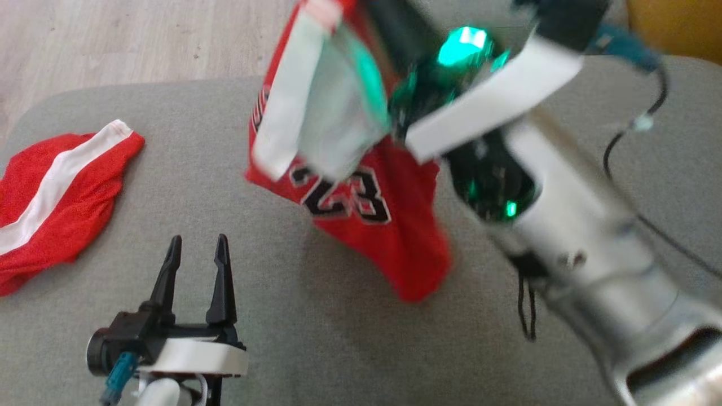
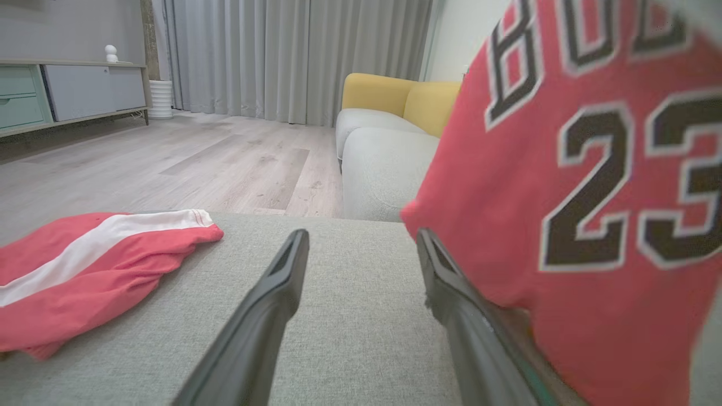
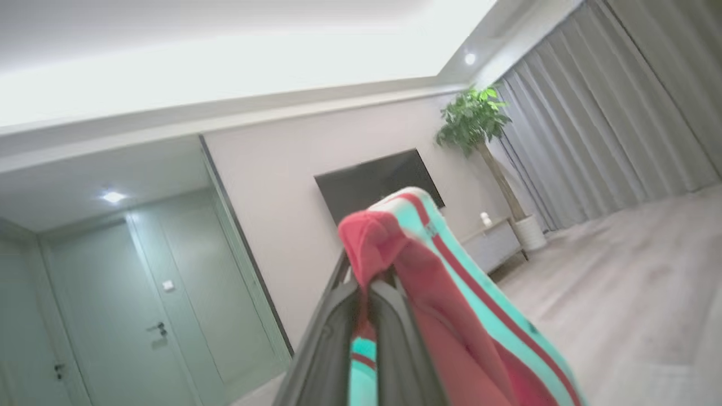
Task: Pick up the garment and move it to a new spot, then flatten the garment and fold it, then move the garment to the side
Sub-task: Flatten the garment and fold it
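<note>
The garment (image 1: 361,208) is a red jersey with a black "23" and white trim. It hangs bunched in the air above the grey cushion (image 1: 316,338), its lower hem close to the fabric surface. My right gripper (image 3: 366,285) is shut on a red and white fold of the garment (image 3: 417,265), pinched between the fingers. My right arm (image 1: 564,214) reaches up from the lower right. At the lower left, my left gripper (image 1: 197,248) stands open and holds nothing. In the left wrist view the garment (image 2: 592,197) hangs just right of the left gripper (image 2: 362,234).
Red shorts with a white stripe (image 1: 56,197) lie crumpled at the cushion's left edge, also seen as the shorts (image 2: 96,259) in the left wrist view. Beyond the cushion are a wood floor (image 1: 113,39), a yellow and white sofa (image 2: 389,129) and a low cabinet (image 2: 67,90).
</note>
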Available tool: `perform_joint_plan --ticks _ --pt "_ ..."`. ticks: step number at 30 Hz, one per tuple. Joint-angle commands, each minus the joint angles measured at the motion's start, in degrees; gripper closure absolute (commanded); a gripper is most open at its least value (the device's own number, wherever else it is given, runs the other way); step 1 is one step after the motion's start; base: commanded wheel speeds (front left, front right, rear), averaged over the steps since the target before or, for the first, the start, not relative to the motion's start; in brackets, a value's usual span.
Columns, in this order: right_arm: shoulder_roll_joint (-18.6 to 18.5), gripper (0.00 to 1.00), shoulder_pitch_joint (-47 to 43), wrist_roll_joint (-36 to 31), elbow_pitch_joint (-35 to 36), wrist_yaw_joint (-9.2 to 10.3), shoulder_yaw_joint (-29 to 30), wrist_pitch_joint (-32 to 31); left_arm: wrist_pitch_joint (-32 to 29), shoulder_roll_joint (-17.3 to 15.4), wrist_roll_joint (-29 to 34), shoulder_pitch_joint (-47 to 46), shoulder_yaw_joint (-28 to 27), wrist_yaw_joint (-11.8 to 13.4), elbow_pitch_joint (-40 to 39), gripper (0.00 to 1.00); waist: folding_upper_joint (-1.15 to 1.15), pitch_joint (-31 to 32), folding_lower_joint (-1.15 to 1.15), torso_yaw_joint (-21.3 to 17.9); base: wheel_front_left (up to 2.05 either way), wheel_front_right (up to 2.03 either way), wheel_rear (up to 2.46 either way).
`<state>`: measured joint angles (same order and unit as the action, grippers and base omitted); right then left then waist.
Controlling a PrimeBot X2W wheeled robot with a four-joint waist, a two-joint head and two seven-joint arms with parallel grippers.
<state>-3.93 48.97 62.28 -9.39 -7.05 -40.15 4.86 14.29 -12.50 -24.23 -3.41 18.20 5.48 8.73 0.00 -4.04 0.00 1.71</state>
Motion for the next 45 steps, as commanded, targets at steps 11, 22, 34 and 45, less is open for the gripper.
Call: perform_joint_plan --ticks 11,22,34,45 --pt "-0.2 1.0 6.1 1.5 -11.8 -0.44 8.0 9.8 0.7 -0.2 -0.3 -0.9 -2.7 -0.3 -1.7 0.0 0.0 -0.3 0.0 -1.0 0.0 0.0 0.0" --pt "-9.5 1.0 -17.5 -5.0 -17.1 -0.44 16.1 2.9 0.7 -0.1 -0.1 -1.5 -3.7 -0.5 -2.1 0.0 0.0 -2.4 0.0 -3.2 0.0 0.0 0.0" --pt "-16.0 1.0 -30.2 -24.9 -9.9 -0.44 32.6 -16.0 0.7 0.0 0.3 -1.7 -4.8 -0.9 -2.3 0.0 0.0 -2.7 0.0 -4.0 0.0 0.0 0.0" --pt "-5.0 0.0 -36.7 -56.9 4.1 -0.44 42.9 -12.0 0.7 0.6 0.6 -2.4 -4.2 -1.8 -1.0 0.0 0.0 -2.1 0.0 -1.9 0.0 0.0 0.0"
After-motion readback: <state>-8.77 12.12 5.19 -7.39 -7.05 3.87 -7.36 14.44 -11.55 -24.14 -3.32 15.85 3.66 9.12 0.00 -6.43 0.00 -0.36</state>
